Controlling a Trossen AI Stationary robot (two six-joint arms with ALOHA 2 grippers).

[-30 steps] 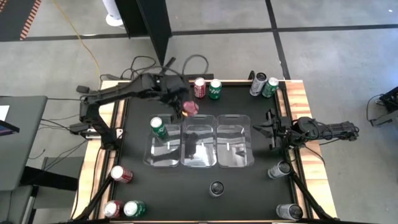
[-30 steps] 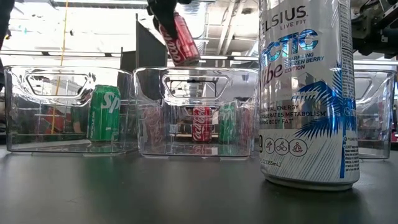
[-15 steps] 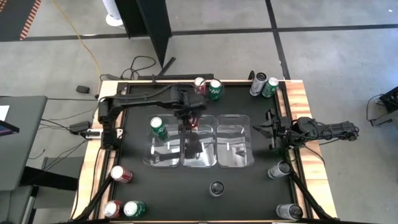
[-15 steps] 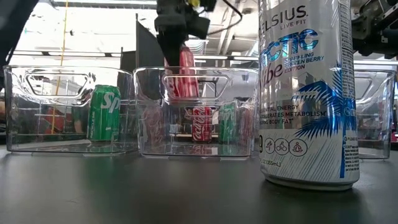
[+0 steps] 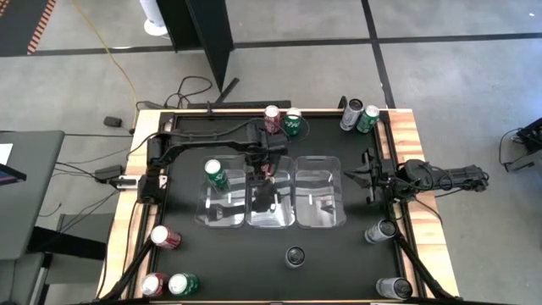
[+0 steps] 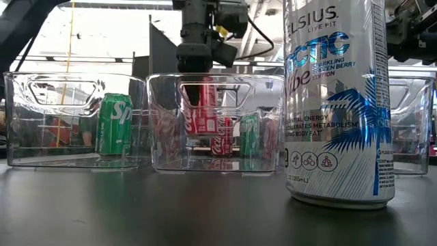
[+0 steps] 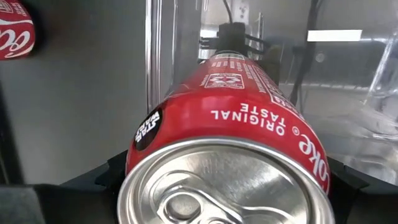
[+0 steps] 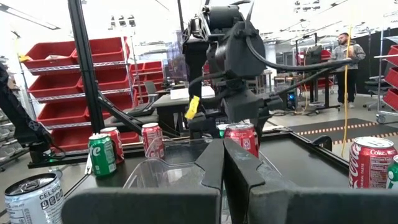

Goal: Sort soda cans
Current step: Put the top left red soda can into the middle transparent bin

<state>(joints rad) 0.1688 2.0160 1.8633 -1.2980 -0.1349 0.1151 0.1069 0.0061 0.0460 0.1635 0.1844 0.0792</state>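
Only the low view shows depth: the left gripper (image 6: 203,68), clamped on a red cylindrical soda can (image 6: 203,106), holds it upright inside the middle clear plastic tray (image 6: 162,123), above its floor. Overhead, tray walls stand close around it. 1.0 s earlier it hung tilted above the rim. The right gripper (image 5: 369,178), fingers together and empty, waits at the table's right edge.
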